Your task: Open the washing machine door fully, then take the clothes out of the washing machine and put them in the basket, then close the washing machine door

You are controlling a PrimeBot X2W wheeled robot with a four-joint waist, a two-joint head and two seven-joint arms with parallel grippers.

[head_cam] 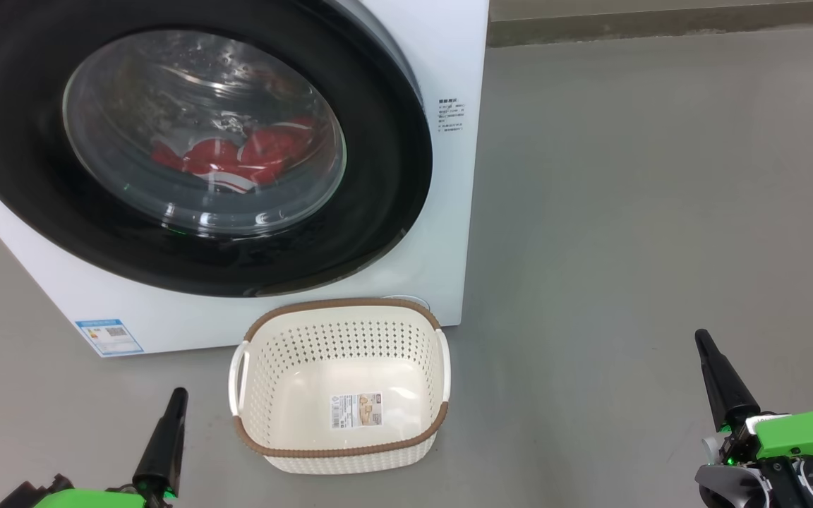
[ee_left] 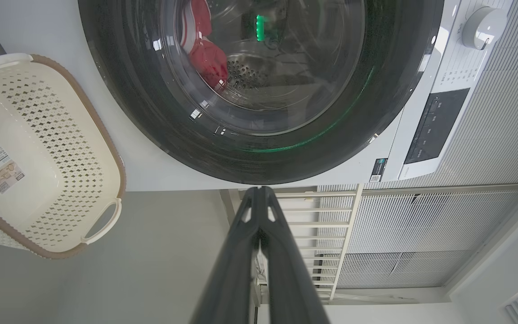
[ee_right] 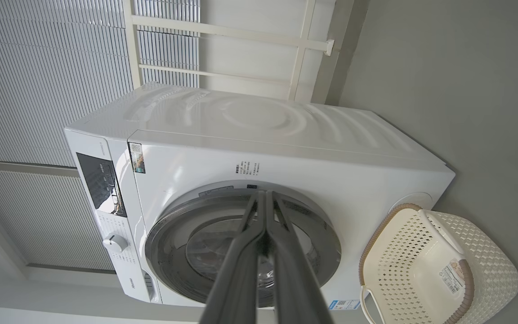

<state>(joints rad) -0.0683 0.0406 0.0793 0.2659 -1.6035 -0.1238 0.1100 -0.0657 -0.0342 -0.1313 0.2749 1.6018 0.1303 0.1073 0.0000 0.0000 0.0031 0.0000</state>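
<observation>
The left gripper was closed on nothing, low at the left, fingers pointing toward the washer. The right gripper was closed too, gripping nothing, well off to the right above the floor. Between them the basket stood just before the washer. The door was shut, with the clothes behind its glass.

White washing machine, far left, black-rimmed door shut; red clothes behind its glass; cream basket upright just in front.
</observation>
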